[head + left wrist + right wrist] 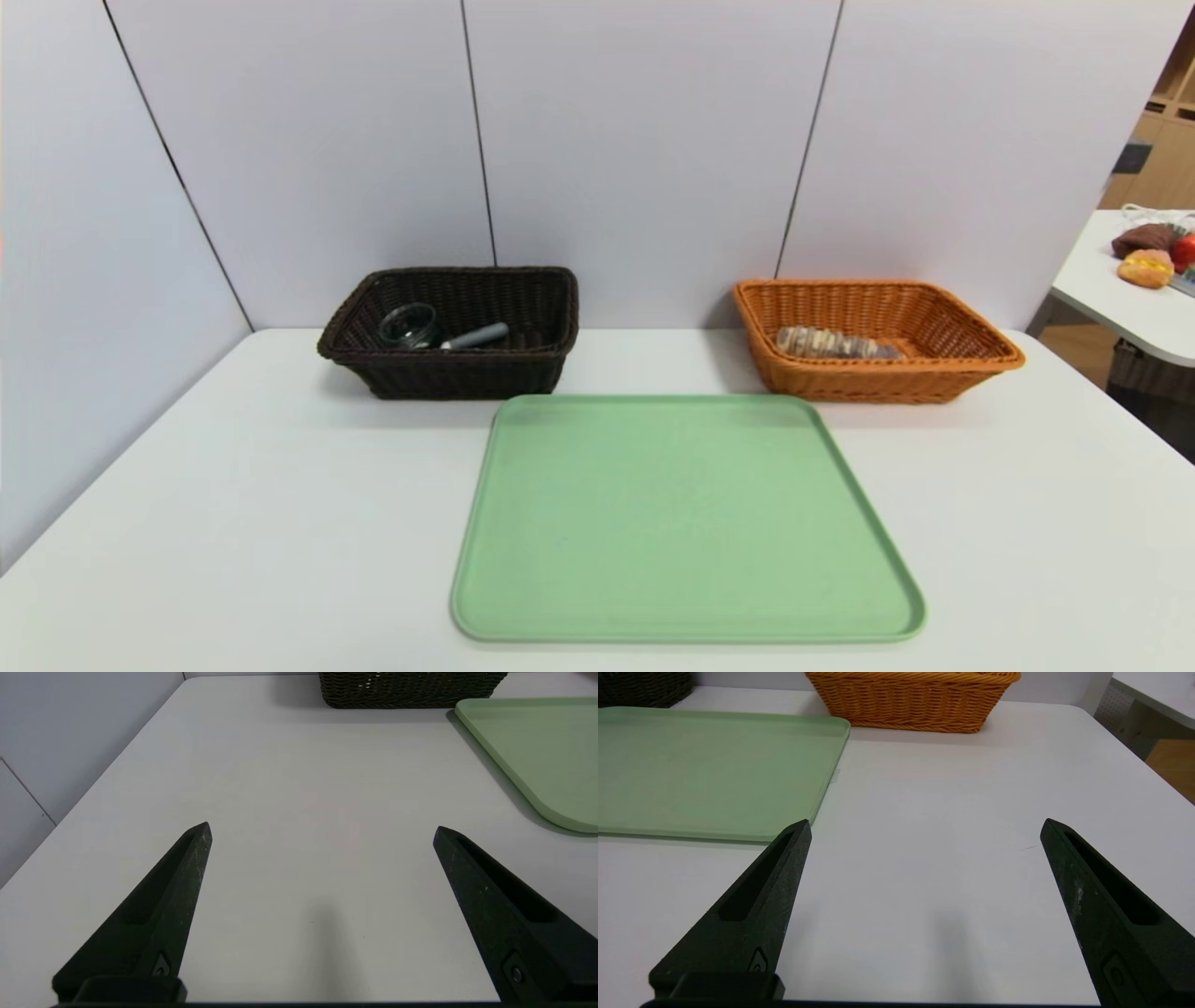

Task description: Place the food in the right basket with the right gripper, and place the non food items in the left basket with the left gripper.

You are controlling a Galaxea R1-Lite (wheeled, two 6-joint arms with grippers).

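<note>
In the head view the dark brown left basket (pixel 467 373) holds a clear glass cup (pixel 409 327) and a grey-handled peeler (pixel 476 336). The orange right basket (pixel 971 359) holds the striped bread roll (pixel 831 343). Neither arm shows in the head view. My left gripper (pixel 322 830) hangs open over bare white table, nothing between its fingers, with the dark basket (pixel 411 690) far ahead. My right gripper (pixel 926 827) is open too, over bare table beside the green tray, with the orange basket (pixel 915 704) ahead.
A green tray (pixel 686 523) with nothing on it lies at the table's middle front, also seen as the green tray (pixel 537 751) and the green tray (pixel 705 770). Grey partition walls stand behind. A second table (pixel 1130 289) with colourful items is at the far right.
</note>
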